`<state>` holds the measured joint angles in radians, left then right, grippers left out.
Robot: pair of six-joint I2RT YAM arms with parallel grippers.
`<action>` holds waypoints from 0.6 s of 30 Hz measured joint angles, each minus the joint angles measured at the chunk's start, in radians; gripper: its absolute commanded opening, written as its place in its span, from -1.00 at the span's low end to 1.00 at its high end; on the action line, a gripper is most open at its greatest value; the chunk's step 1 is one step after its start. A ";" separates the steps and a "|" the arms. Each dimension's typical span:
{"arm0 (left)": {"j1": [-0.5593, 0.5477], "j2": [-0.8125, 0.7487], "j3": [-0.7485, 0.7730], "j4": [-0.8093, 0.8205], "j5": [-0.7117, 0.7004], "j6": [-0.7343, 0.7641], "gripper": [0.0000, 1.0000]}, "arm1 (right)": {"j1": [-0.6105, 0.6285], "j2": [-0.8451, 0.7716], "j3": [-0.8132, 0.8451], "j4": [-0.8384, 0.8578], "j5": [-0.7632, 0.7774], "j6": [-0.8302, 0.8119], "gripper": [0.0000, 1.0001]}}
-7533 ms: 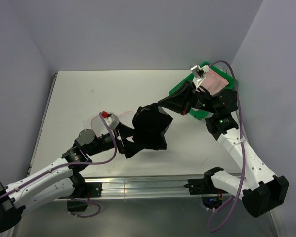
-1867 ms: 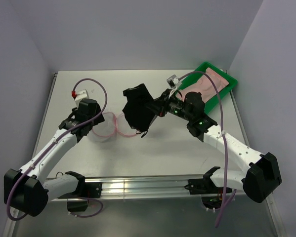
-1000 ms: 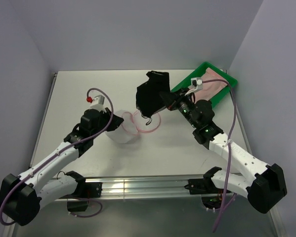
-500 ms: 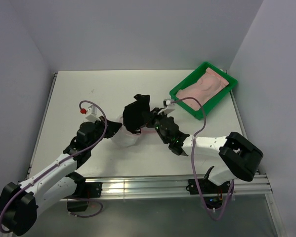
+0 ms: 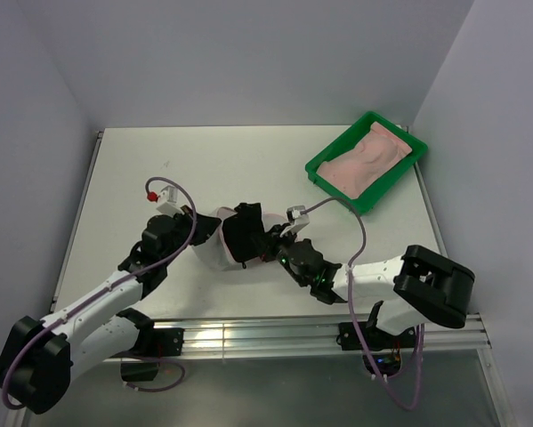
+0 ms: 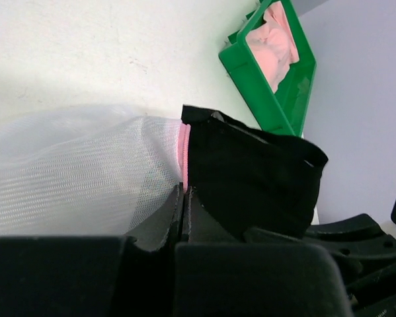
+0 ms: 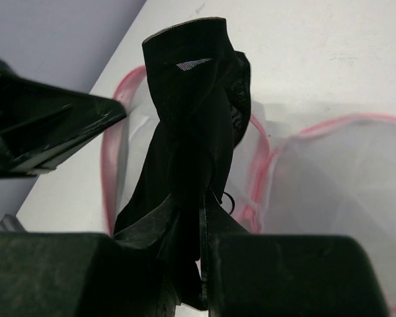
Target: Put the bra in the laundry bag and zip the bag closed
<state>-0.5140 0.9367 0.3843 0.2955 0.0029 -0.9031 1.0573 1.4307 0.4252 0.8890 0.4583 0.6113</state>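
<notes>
The black bra (image 5: 244, 236) hangs from my right gripper (image 5: 268, 242), which is shut on it. In the right wrist view the bra (image 7: 191, 119) reaches into the open, pink-rimmed mouth (image 7: 110, 155) of the laundry bag (image 7: 343, 188). The laundry bag (image 5: 211, 256), of white mesh, lies mid-table. My left gripper (image 5: 205, 229) is shut on its edge. In the left wrist view the fingertips (image 6: 183, 193) pinch the pink rim (image 6: 183, 155), with mesh (image 6: 72, 172) to the left and the bra (image 6: 250, 178) to the right. The zip stands open.
A green tray (image 5: 335, 189) with pink cloth (image 5: 368, 158) in it sits at the back right. It also shows in the left wrist view as the green tray (image 6: 250, 79). Both arms meet near the table's front middle.
My right gripper has carried the bra from up near the tray down and forward to the bag's mouth. My left gripper has moved down and closed on the rim.
</notes>
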 measured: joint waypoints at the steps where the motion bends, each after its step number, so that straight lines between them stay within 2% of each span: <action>1: 0.000 0.011 0.004 0.004 0.002 0.000 -1.00 | 0.001 -0.011 -0.010 0.003 -0.013 -0.004 -1.00; 6: 0.000 0.047 0.009 0.049 0.045 0.000 -1.00 | 0.002 -0.005 0.010 0.013 -0.123 -0.040 -1.00; 11: -0.006 0.045 0.009 0.072 0.087 0.000 -1.00 | 0.005 0.153 0.115 0.032 -0.243 -0.031 -1.00; 18: -0.013 -0.021 0.008 0.081 0.129 -0.001 -1.00 | 0.005 0.254 0.183 -0.019 -0.292 0.003 -1.00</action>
<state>-0.5270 0.9154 0.3927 0.3767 0.1314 -0.9039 1.0622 1.6844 0.6079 0.8700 0.1665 0.6140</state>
